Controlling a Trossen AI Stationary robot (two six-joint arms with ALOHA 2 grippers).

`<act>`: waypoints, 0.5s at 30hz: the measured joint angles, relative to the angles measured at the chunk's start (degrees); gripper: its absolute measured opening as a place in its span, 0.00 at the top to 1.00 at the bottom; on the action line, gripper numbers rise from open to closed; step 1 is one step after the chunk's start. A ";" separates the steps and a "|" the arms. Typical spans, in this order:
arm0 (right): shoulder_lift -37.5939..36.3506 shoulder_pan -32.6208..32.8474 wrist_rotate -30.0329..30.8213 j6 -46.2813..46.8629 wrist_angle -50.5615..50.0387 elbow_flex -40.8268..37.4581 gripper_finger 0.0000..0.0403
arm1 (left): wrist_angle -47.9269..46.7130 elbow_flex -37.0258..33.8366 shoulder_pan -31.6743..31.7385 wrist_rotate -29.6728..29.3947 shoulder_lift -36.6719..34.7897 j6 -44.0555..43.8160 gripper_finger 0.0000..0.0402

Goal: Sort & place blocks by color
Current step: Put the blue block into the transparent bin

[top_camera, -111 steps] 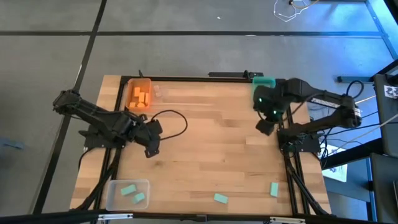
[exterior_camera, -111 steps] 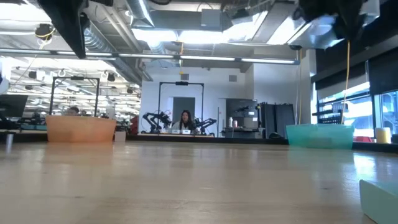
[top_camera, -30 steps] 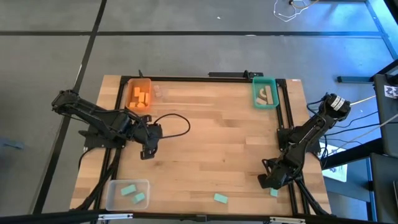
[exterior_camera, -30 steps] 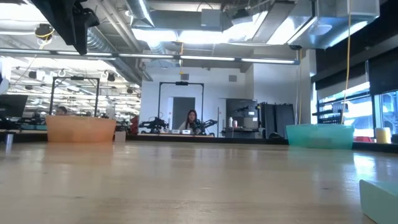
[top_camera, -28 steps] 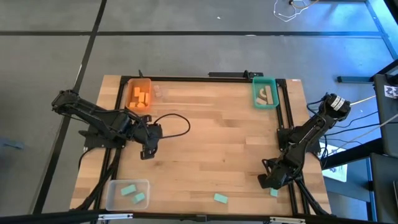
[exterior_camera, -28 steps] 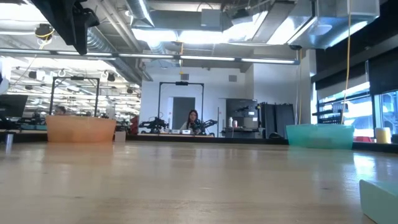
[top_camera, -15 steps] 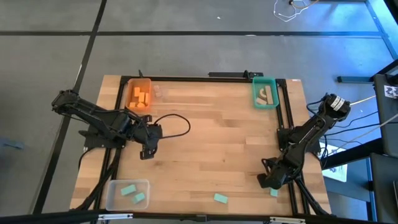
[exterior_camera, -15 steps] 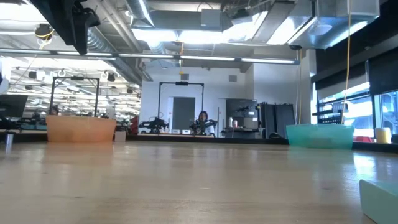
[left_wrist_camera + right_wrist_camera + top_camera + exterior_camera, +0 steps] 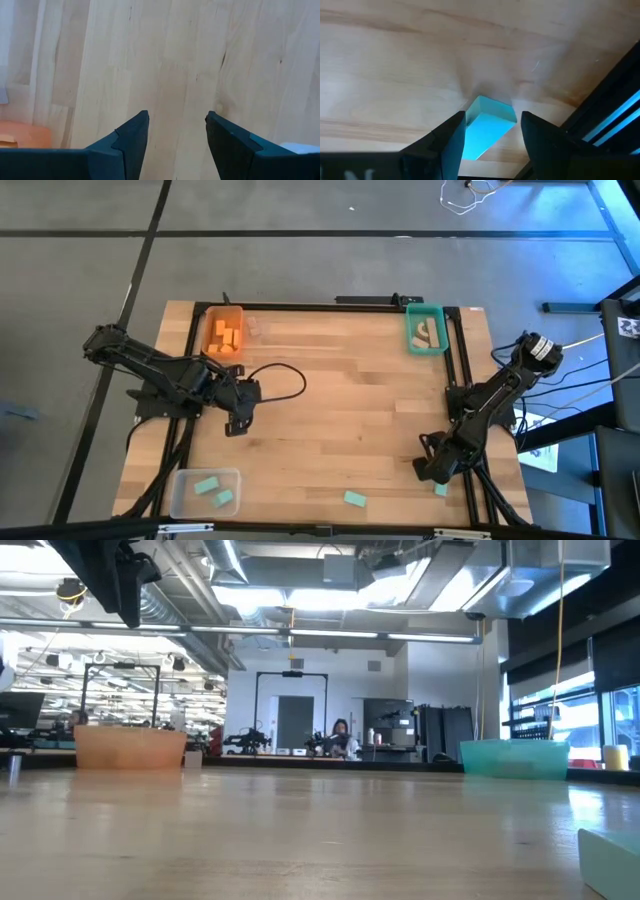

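Note:
A mint-teal block (image 9: 485, 131) lies on the table near its right front corner (image 9: 440, 490). My right gripper (image 9: 493, 117) points steeply down over it, open, with one finger on either side of the block. Whether a finger touches the block does not show. My left gripper (image 9: 237, 420) hangs open over bare wood (image 9: 177, 120) at the table's left middle. A second teal block (image 9: 354, 499) lies flat near the front edge. The orange bin (image 9: 225, 332) holds orange blocks, the teal bin (image 9: 426, 330) holds pale wood blocks, and the clear bin (image 9: 205, 490) holds two teal blocks.
A black cable (image 9: 283, 372) loops in the air beside my left gripper. A black frame rail (image 9: 615, 95) runs along the right edge, close to the block under my right gripper. The middle of the table is bare wood (image 9: 350, 410). In the low view a teal block (image 9: 610, 860) shows at the right.

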 joint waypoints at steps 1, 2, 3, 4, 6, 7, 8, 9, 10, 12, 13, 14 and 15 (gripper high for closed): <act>0.10 0.00 -0.12 0.08 -0.51 0.31 0.52 | 0.00 0.00 0.00 0.04 0.00 0.00 0.53; 0.29 0.00 -0.21 0.23 -1.54 0.92 0.52 | -0.02 0.00 0.00 0.04 0.00 0.00 0.53; 0.40 0.00 -0.26 0.62 -2.89 1.70 0.52 | -0.04 0.00 0.00 0.06 0.00 0.00 0.53; 0.52 0.05 -0.21 1.37 -4.08 2.48 0.52 | -0.09 0.00 0.00 0.09 0.00 0.00 0.53; 0.27 0.26 0.53 1.73 -4.41 3.91 0.52 | -0.16 0.00 0.00 0.11 0.00 0.01 0.53; 0.23 0.25 1.10 1.71 -4.25 4.36 0.52 | -0.16 0.00 0.00 0.10 0.01 0.02 0.53; 0.27 0.20 1.49 1.70 -4.21 4.70 0.52 | -0.17 0.00 0.00 0.11 0.02 0.02 0.53; 0.31 0.20 1.53 1.64 -4.22 4.89 0.52 | -0.17 0.00 0.00 0.11 0.02 0.01 0.53; 0.31 0.22 1.48 1.58 -4.23 5.08 0.52 | -0.17 0.00 0.00 0.11 0.02 0.01 0.53; 0.26 0.26 0.93 1.75 -3.87 5.51 0.52 | -0.17 0.00 0.00 0.11 0.02 0.02 0.53; 0.26 0.38 1.00 1.73 -3.84 5.72 0.52 | -0.17 0.00 0.00 0.11 0.02 0.02 0.53; 0.26 0.55 1.28 1.71 -3.84 5.83 0.52 | -0.17 0.00 0.00 0.11 0.02 0.02 0.53; 0.49 0.71 1.39 1.59 -3.86 5.97 0.52 | -0.17 0.00 -0.02 0.13 0.02 0.00 0.53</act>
